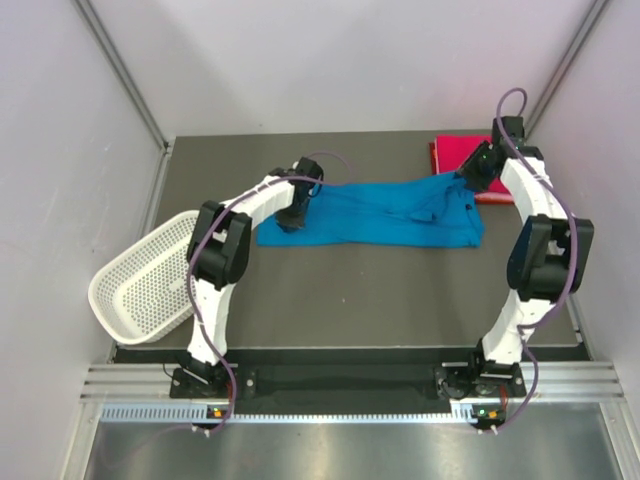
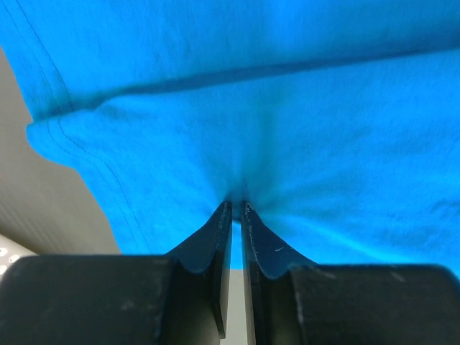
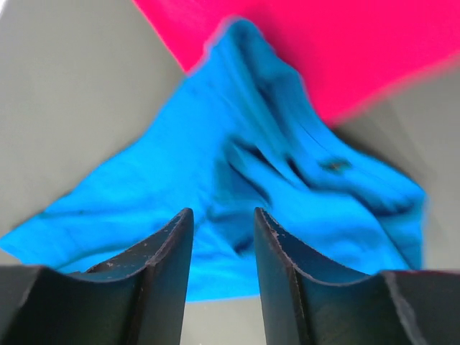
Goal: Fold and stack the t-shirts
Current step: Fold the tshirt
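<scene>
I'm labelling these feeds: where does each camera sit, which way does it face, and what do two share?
Top external: above and behind, looking down on the table, left arm, right arm, blue t-shirt, pink-red t-shirt, white basket.
Left wrist: on the left arm, facing out past the left gripper, which pinches the blue t-shirt.
Right wrist: on the right arm, facing down past the open right gripper at the blue t-shirt, pink-red t-shirt beyond.
Shared: all three show the blue t-shirt; top and right wrist show the pink-red t-shirt.
</scene>
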{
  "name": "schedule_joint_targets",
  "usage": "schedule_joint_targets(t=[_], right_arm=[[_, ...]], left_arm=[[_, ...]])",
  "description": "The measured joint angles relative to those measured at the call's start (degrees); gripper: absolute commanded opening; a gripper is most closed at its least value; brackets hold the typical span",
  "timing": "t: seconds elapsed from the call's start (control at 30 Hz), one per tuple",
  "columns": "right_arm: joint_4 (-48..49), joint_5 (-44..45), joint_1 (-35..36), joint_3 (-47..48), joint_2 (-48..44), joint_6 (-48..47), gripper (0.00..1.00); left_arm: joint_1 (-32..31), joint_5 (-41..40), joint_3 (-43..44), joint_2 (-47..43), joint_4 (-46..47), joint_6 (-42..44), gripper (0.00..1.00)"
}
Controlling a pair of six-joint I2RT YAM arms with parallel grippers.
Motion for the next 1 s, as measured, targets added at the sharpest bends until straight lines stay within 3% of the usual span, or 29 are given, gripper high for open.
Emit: schedule_joint_targets(t=[0.1,0.37,0.63,1.0], right_arm=[[-3.34,3.26,-0.04,-2.14,-4.52,0.79,0.40],[-6.10,6.14,-1.31,-19.10,-18.01,4.24,0.40],[-4.55,6.16,-1.57,-29.90,-18.84,6.58,0.39],[3.39,7.96,-2.25,-32.87,-17.68,6.47,0.40]], left_arm=[[-0.17,1.16,-1.27,-1.16,-0.26,-0.13,0.18],[-1.27,7.32,-9.66,-10.25,1.22,-0.15,0.27],[-2.12,8.83,-17.55,-12.46,3.74,-3.13,0.32],[-2.10,-0.13,-17.79,-12.07,5.49,-4.24,0.41]])
